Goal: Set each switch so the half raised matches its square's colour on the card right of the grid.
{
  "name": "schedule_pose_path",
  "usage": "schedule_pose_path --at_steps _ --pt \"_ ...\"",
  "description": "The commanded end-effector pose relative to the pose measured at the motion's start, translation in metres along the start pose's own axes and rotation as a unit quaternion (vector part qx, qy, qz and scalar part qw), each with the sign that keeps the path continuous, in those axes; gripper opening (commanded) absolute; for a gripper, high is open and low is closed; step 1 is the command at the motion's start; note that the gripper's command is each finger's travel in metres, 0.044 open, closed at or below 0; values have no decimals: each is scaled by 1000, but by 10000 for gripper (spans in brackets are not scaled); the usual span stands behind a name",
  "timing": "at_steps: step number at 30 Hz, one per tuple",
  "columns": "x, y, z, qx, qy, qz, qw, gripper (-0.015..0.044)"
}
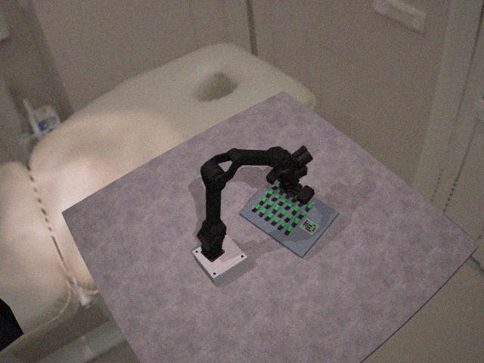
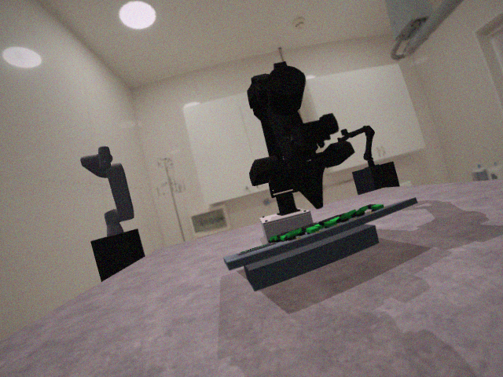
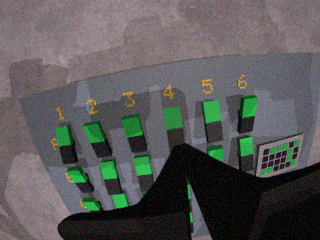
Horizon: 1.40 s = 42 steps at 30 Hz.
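Padded exam bed (image 1: 128, 117), IV pole (image 2: 172, 195), ceiling lights (image 2: 137, 15)
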State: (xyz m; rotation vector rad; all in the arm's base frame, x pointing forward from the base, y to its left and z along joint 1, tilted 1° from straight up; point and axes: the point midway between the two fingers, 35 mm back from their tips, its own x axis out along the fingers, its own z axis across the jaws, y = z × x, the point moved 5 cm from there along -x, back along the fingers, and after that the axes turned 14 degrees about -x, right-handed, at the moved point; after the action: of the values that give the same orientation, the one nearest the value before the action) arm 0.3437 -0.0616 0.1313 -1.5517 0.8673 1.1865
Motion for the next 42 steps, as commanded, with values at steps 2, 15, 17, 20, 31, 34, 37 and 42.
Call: schedule_pose_path --at_steps 2,15,17,20,31,34,37,42 --pt "7 2 1 2 -2 5 1000 0" --pt "20 3 1 2 -2 5 1000 0" --pt "20 3 1 2 -2 5 1000 0" --pt "20 3 1 2 -2 5 1000 0" --pt "20 3 1 2 -2 5 1000 0" --pt "20 3 1 2 -2 5 1000 0" --pt "20 3 1 2 -2 5 1000 0" --pt "20 3 1 2 -2 5 1000 0"
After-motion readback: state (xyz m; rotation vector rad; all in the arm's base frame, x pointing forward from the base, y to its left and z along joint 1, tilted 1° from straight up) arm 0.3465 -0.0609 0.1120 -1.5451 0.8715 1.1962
